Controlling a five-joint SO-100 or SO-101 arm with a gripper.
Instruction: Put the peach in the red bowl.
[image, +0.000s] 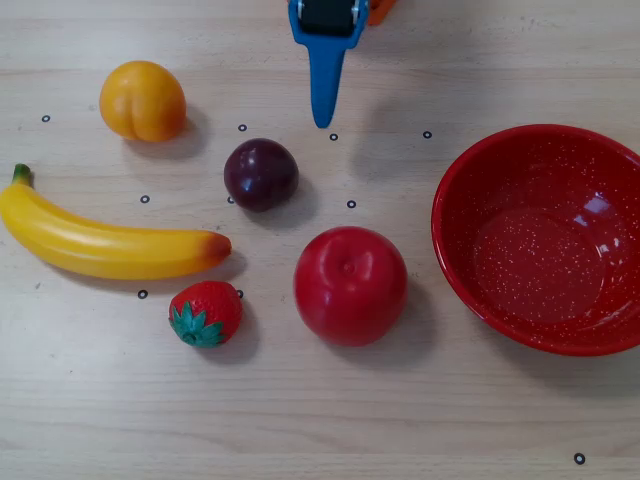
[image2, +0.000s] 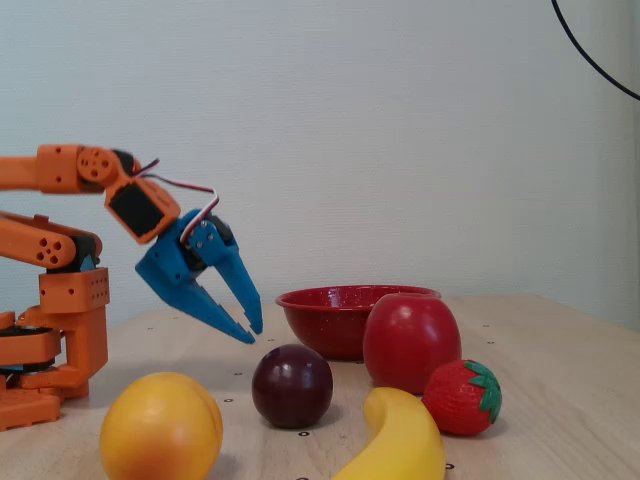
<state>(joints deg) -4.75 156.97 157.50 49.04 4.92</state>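
From my overhead view the peach (image: 142, 100) sits at about ten o'clock on the wooden table (image: 300, 420), well apart from the red bowl (image: 545, 238), which fills the three o'clock edge and holds nothing that I can see. Between them I have the dark plum (image: 261, 174) near the centre, the big red apple (image: 350, 285) at about five o'clock from it, the strawberry (image: 205, 314) at seven o'clock and the banana (image: 105, 243) stretched along the nine o'clock side, its reddish tip close to the strawberry but not touching it. The gripper (image: 324, 118) comes in from twelve o'clock, its blue tip pointing down the picture toward the gap just beside the plum; the peach lies off at its nine o'clock. In my fixed view the gripper (image2: 250, 330) hangs in the air above the table, tilted downward toward four o'clock, its two blue fingers (image2: 200, 300) parted a little at the tips with nothing between them. It touches no fruit there: the plum (image2: 292, 385) is just below and in front of it, the peach (image2: 162, 428) is in the near foreground at seven o'clock, and the bowl (image2: 330, 318) stands behind the apple (image2: 412, 342) at about three o'clock from the fingertips
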